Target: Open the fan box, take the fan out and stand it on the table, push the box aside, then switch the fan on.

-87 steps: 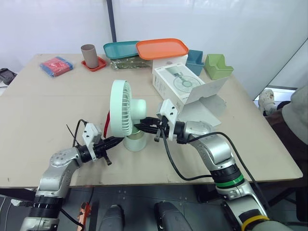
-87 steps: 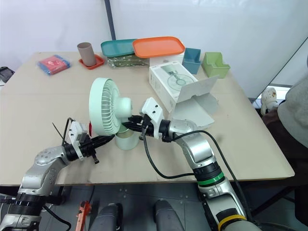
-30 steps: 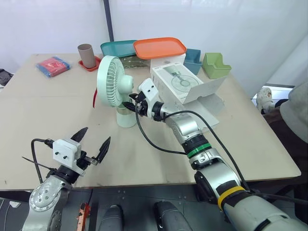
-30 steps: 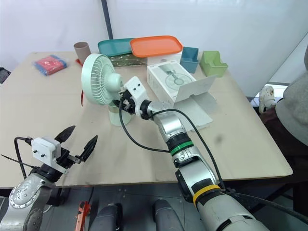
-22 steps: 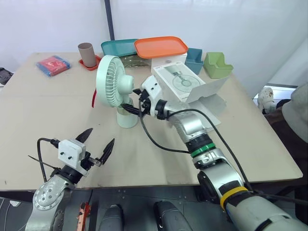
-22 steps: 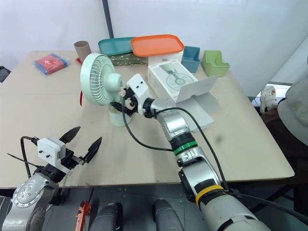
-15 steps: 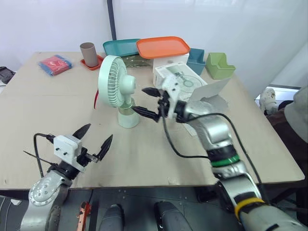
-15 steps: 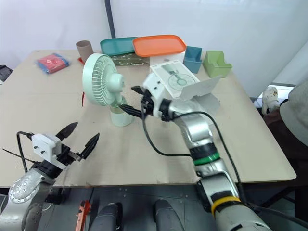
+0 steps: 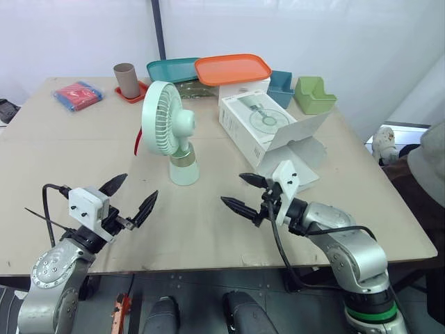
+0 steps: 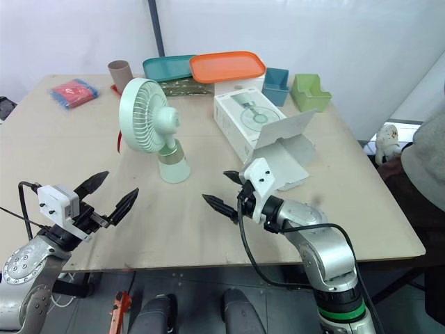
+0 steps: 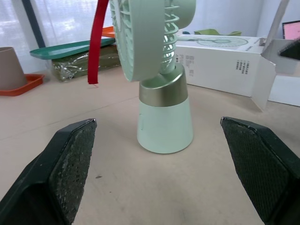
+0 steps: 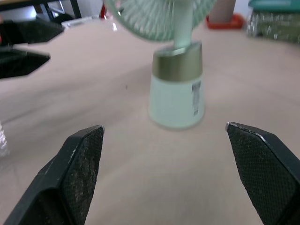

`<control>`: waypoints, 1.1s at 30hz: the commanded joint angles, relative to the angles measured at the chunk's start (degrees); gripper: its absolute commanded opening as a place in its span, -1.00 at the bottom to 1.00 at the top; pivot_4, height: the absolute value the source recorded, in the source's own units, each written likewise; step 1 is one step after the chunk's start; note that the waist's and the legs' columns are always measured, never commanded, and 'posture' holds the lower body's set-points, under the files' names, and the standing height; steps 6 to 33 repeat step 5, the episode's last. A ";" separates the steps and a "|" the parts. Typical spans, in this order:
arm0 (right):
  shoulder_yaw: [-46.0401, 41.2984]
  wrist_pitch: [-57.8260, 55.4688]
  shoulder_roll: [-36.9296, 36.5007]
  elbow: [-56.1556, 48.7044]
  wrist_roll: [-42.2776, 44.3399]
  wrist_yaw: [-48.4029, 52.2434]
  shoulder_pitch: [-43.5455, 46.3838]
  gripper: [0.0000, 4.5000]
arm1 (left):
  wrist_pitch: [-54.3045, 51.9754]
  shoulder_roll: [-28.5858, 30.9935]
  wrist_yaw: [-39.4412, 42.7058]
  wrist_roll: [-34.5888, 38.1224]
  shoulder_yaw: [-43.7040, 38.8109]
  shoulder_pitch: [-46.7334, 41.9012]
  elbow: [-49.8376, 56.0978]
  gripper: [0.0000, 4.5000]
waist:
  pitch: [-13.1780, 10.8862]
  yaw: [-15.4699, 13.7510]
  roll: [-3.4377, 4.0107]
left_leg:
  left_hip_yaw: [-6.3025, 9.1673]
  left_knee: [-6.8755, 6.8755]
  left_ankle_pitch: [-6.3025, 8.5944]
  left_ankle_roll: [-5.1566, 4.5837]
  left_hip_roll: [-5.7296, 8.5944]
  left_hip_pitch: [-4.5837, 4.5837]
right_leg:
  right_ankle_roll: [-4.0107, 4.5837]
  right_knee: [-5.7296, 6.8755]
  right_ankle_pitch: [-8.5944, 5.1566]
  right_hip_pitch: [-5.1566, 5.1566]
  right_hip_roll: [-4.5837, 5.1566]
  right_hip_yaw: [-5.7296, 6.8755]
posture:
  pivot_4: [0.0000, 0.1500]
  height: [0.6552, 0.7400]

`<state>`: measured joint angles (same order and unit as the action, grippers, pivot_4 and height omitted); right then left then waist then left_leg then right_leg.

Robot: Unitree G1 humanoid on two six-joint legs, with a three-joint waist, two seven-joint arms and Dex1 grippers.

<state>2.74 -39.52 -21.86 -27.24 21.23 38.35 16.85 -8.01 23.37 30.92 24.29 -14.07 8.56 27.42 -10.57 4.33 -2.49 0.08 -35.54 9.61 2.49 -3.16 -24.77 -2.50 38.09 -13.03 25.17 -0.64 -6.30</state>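
Table [image 9: 69, 153]: big and light brown. Everything sits on it.
Fan box [image 9: 254, 122]: white, with a fan picture on top. It lies flat, behind the fan and to its right, close by but not touching. Its near end flap [image 9: 299, 132] hangs open.
Fan [image 9: 167, 132]: pale green. It stands up straight on its round base near the middle of the table, out of the box. Its round face looks toward the robot's left. A red strap [image 11: 96, 42] hangs down beside the face.
Right arm: bent at the elbow, reaching in from the right side. The right gripper [image 9: 233, 188] hangs low over the table in front of the open flap. It points at the fan, its two black fingers spread wide apart, holding nothing.
Left arm: comes up from the near left edge. The left gripper [image 9: 140, 184] also points at the fan. Its fingers are spread wide too, with nothing between them.
Trays: an orange tray [image 9: 233, 69] and a teal tray [image 9: 170, 69] sit at the far edge.
Small things: a brown cup [image 9: 127, 80], a green bin [image 9: 314, 95] and a blue bin [image 9: 281, 80] at the back.
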 commanded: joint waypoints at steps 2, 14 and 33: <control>-0.82 -0.02 -0.58 -6.20 2.90 -0.79 -0.74 0.89 | -1.08 1.77 1.97 2.90 -1.32 -0.41 0.30 1.00 | 0.00 0.31 0.00 | -0.04 0.00 0.00 0.00 -0.02 0.06 | 0.01 0.00 0.02 0.00 -0.01 -0.02 | 1.00 1.00; -0.55 0.18 -0.73 -6.15 3.19 -0.82 -0.70 0.89 | -2.71 3.04 3.24 3.60 -0.97 -0.30 0.46 1.00 | 0.00 0.36 0.00 | 0.02 0.01 0.00 0.00 -0.04 0.17 | 0.06 0.01 0.06 -0.04 -0.07 -0.01 | 1.00 1.00; -0.55 0.18 -0.73 -6.15 3.19 -0.82 -0.70 0.89 | -2.71 3.04 3.24 3.60 -0.97 -0.30 0.46 1.00 | 0.00 0.36 0.00 | 0.02 0.01 0.00 0.00 -0.04 0.17 | 0.06 0.01 0.06 -0.04 -0.07 -0.01 | 1.00 1.00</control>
